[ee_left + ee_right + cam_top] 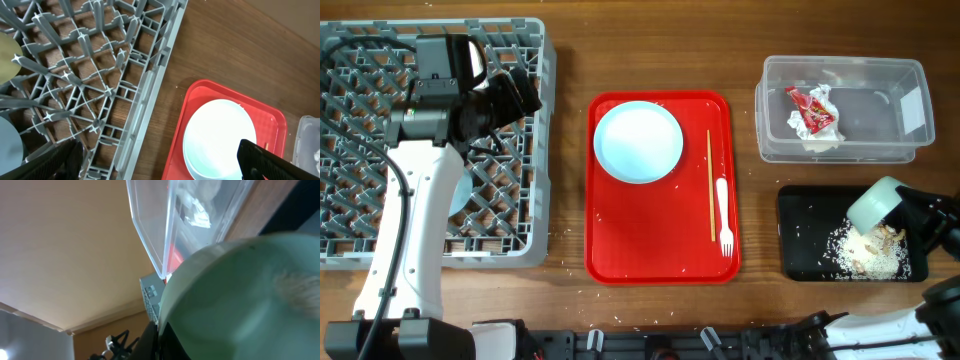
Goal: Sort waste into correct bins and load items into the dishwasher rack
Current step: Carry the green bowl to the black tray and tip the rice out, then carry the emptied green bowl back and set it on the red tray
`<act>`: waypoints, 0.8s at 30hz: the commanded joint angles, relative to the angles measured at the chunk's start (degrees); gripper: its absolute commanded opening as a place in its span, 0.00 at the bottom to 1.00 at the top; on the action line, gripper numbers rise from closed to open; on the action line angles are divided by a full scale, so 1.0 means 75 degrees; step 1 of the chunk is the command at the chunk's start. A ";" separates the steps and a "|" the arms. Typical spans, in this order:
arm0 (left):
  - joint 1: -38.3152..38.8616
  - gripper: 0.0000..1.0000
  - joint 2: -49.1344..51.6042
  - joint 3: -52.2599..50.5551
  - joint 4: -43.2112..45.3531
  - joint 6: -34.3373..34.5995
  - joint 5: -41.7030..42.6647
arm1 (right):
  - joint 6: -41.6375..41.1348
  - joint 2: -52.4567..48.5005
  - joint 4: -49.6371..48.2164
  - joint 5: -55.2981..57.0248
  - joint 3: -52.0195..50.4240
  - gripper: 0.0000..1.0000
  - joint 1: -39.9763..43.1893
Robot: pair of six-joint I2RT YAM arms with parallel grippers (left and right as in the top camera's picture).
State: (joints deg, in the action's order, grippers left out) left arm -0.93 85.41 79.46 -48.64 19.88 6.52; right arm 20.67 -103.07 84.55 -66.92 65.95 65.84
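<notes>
The grey dishwasher rack (350, 250) stands at the left. My left gripper (525, 90) hangs open and empty over its right edge, fingers wide apart in the left wrist view (160, 167). A round pale blue dish (638, 141) lies on the red tray, also in the left wrist view (217, 137). A wooden stick (710, 185) and a white fork (724, 215) lie beside it. My right gripper (912, 207) is shut on the rim of the pale green bowl (876, 203), tilted over the black tray (800, 205) with rice scraps (865, 255). The bowl fills the lower right of the right wrist view (240, 305).
The clear tub (910, 140) at the back right holds the red wrapper (812, 110) and the white napkin (820, 140). The red tray (660, 250) sits mid-table. In the rack, a pale blue piece (460, 195) shows under my left arm and a yellowish piece (7, 57) at its edge.
</notes>
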 commanded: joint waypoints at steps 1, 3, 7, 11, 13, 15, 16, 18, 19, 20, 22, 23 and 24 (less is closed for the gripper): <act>-0.0012 1.00 -0.0073 0.0058 0.0015 0.0067 0.0061 | 0.0863 -0.0160 0.0050 -0.0367 -0.0015 0.04 -0.0006; -0.0012 1.00 -0.0073 0.0058 0.0015 0.0070 0.0061 | -0.0484 -0.0207 -0.0484 0.0125 -0.0102 0.04 -0.0003; -0.0012 1.00 -0.0073 0.0058 0.0015 0.0067 0.0061 | 0.0568 -0.0216 0.0061 -0.0338 -0.0192 0.04 -0.0006; -0.0012 1.00 -0.0073 0.0058 0.0017 0.0067 0.0061 | 0.2168 -0.0216 0.0892 -0.0892 -0.0198 0.04 -0.0006; -0.0012 1.00 -0.0073 0.0058 0.0017 0.0067 0.0061 | 0.1131 -0.0216 0.0781 -0.0670 -0.0198 0.04 0.0003; -0.0012 1.00 -0.0073 0.0058 0.0015 0.0070 0.0061 | 0.1058 -0.0216 0.0839 -0.0813 -0.0198 0.04 0.0003; -0.0012 1.00 -0.0073 0.0058 0.0015 0.0070 0.0061 | 0.1250 -0.0216 0.0979 -0.0778 -0.0198 0.04 0.0003; -0.0012 1.00 -0.0073 0.0058 0.0015 0.0067 0.0061 | 0.1434 -0.0216 0.0988 -0.0752 -0.0204 0.04 0.0003; -0.0012 1.00 -0.0073 0.0058 0.0015 0.0067 0.0061 | 0.1189 -0.0233 0.0781 -0.0746 -0.0204 0.04 0.0003; -0.0012 1.00 -0.0073 0.0058 0.0017 0.0070 0.0061 | 0.0752 -0.0233 0.0603 -0.0694 -0.0204 0.04 0.0003; -0.0012 1.00 -0.0073 0.0058 0.0015 0.0067 0.0061 | 0.0970 -0.0233 0.0813 -0.0892 -0.0204 0.04 0.0003; -0.0012 1.00 -0.0073 0.0058 0.0015 0.0067 0.0061 | 0.1102 -0.0233 0.0749 -0.1037 -0.0204 0.04 0.0003; -0.0012 1.00 -0.0073 0.0058 0.0015 0.0067 0.0061 | 0.0807 -0.0233 0.0635 -0.0947 -0.0204 0.04 0.0003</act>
State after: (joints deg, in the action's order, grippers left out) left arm -0.93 85.41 79.46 -48.64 19.88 6.52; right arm 27.75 -104.16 90.17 -71.24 64.62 65.84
